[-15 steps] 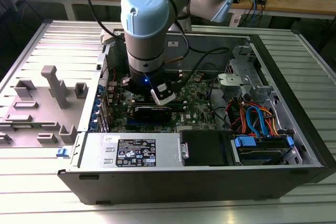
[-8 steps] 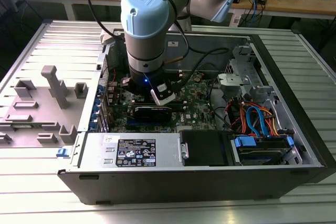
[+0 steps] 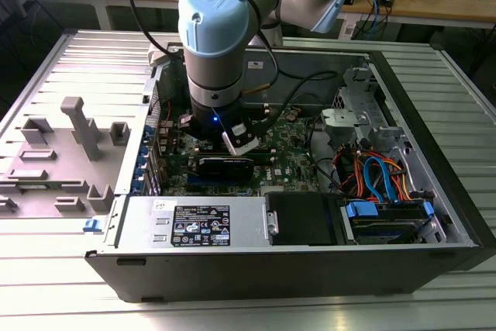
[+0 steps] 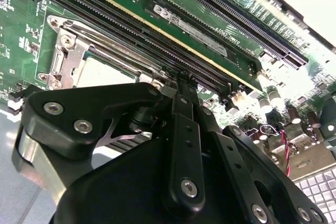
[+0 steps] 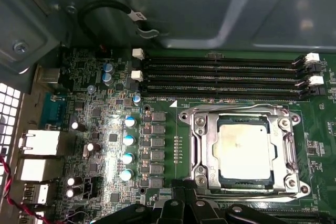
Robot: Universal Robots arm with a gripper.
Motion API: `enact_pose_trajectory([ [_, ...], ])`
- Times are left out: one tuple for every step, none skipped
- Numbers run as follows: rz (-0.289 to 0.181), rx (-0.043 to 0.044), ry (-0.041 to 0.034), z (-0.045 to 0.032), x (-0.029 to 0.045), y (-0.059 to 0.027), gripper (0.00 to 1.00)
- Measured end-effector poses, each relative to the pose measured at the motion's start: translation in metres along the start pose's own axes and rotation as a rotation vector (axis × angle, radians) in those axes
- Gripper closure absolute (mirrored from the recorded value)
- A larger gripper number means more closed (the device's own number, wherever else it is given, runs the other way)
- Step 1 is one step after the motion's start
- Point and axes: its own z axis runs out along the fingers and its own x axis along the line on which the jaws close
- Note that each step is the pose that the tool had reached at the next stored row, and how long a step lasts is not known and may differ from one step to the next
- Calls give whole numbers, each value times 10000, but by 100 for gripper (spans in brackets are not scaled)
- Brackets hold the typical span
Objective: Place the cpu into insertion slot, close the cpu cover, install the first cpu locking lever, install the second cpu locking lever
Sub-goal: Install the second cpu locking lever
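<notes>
Cpu (image 5: 245, 148) is seen seated in the insertion slot (image 5: 220, 181) on the green motherboard (image 5: 163, 192) with the cpu cover (image 5: 202, 153) closed around it in the first wrist view, while the gripper (image 4: 182, 77) is held clenched, grasping nothing, just beside the socket.

Silver-grey arm (image 3: 225, 67) with pale-blue joint caps; black gripper (image 4: 184, 85) with silver screws.
</notes>
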Motion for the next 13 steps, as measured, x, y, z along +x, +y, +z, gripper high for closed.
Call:
enact_pose_trajectory([
  [1,1,1,1,1,6,89],
  [4,-1,1,4,2,20,89],
  [4,19,3,10,1,49,89],
  [2,24,2,11,1,50,89],
  [2,27,1,12,2,50,89],
  [3,28,0,12,4,51,89],
  [3,29,-1,12,5,51,89],
  [2,31,1,12,6,51,89],
  [3,40,2,12,7,49,89],
  [5,56,1,11,7,47,89],
  [6,71,1,11,7,45,89],
  [5,94,3,9,7,42,89],
  [4,115,4,9,8,39,89],
])
